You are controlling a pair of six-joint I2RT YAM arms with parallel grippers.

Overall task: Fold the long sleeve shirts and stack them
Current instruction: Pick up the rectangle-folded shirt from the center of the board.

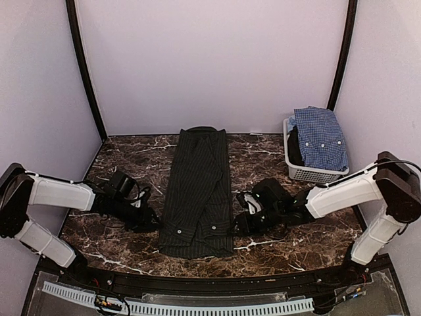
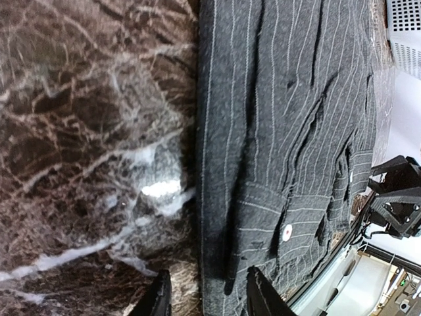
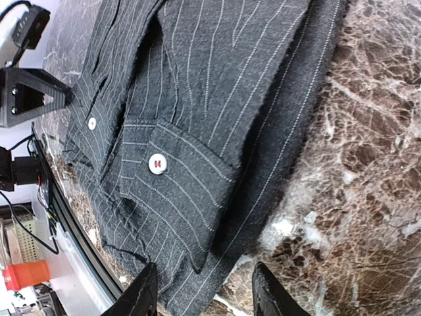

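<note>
- Black shirt [image 1: 197, 191] lies flat mid-table [image 1: 131, 158], folded into a long narrow strip.
- Long axis runs from the near edge straight toward the back wall, with a very slight tilt.
- The narrower end points at the back wall. It looks like the collar end, but I can't confirm that.
- The wider end points at the arm bases. Two sleeve cuffs lie on top there, each with a white button [image 3: 157, 163].
- Pinstripes run along the long axis.
- Blue check shirt [image 1: 320, 137] is well apart at the far right, draped over the white basket [image 1: 316, 174]. Its length also runs near to far. Something dark sits under it in the basket.
- Left arm [image 1: 59, 194] reaches in low from the left. The left jaws are just beside the black shirt's left edge, toward its near end.
- Left jaws are open: the two fingers [image 2: 160, 296] stand apart. The shirt's edge shows in the gap and is not pinched.
- Right arm [image 1: 342, 191] reaches in low from the right. The right jaws are just beside the shirt's right edge, level with the cuffs.
- Right jaws are open: the fingers [image 3: 143, 293] are about half spread. The shirt's near right corner lies flat on the table between them, not gripped.
</note>
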